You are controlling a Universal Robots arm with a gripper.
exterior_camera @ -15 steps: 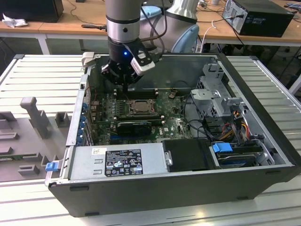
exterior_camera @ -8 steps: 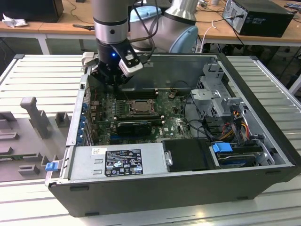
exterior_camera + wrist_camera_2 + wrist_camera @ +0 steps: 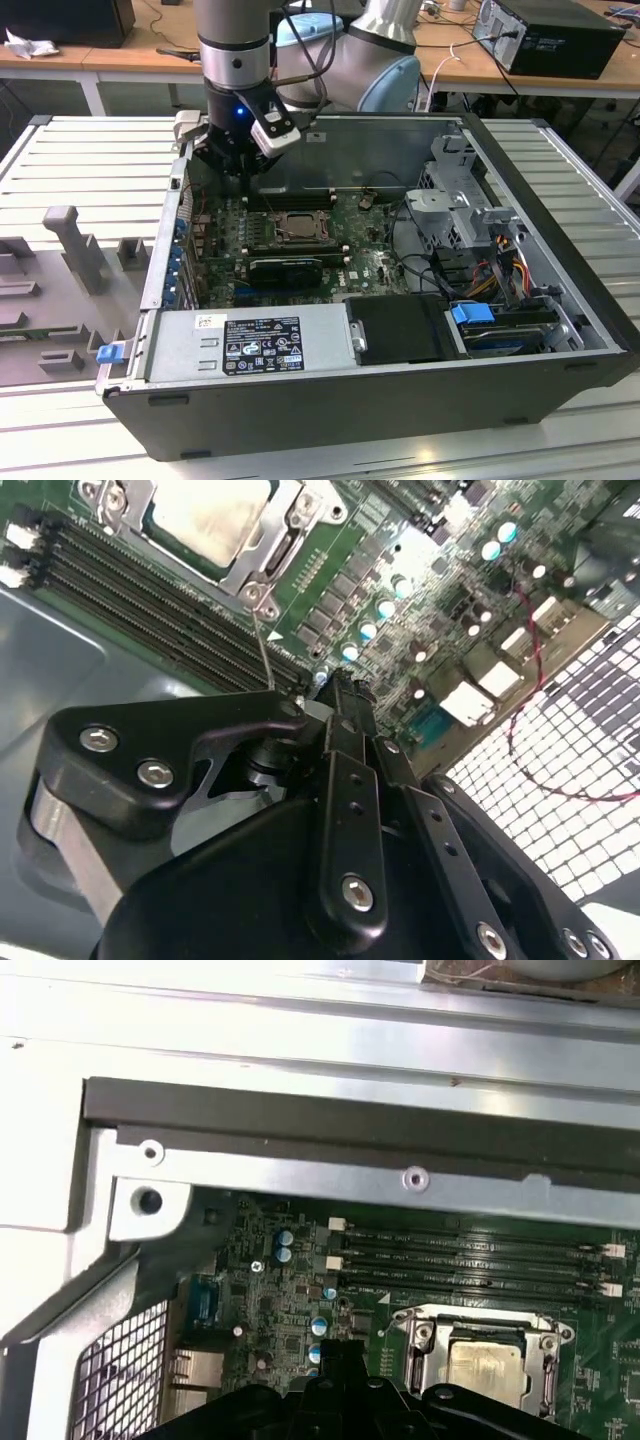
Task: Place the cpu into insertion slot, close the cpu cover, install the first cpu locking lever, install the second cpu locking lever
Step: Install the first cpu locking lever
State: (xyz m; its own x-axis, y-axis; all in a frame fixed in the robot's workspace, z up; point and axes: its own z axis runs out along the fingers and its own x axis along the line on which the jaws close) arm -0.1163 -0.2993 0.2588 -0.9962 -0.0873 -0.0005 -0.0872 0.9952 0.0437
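The cpu (image 3: 485, 1365) sits in the insertion slot (image 3: 405, 1345) with the cpu cover (image 3: 490, 1328) lying flat around it. A thin wire locking lever (image 3: 262, 640) stands up from the slot's corner, probably stiff but springy and best gripped near its free end. The gripper (image 3: 338, 688) hovers just beside the slot, its fingers drawn together with nothing visibly between them.

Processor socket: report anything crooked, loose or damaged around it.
The chip lies flat and square inside its metal frame. One thin lever sticks away from the frame's corner instead of lying alongside it, so it looks unlatched. No damage shows.
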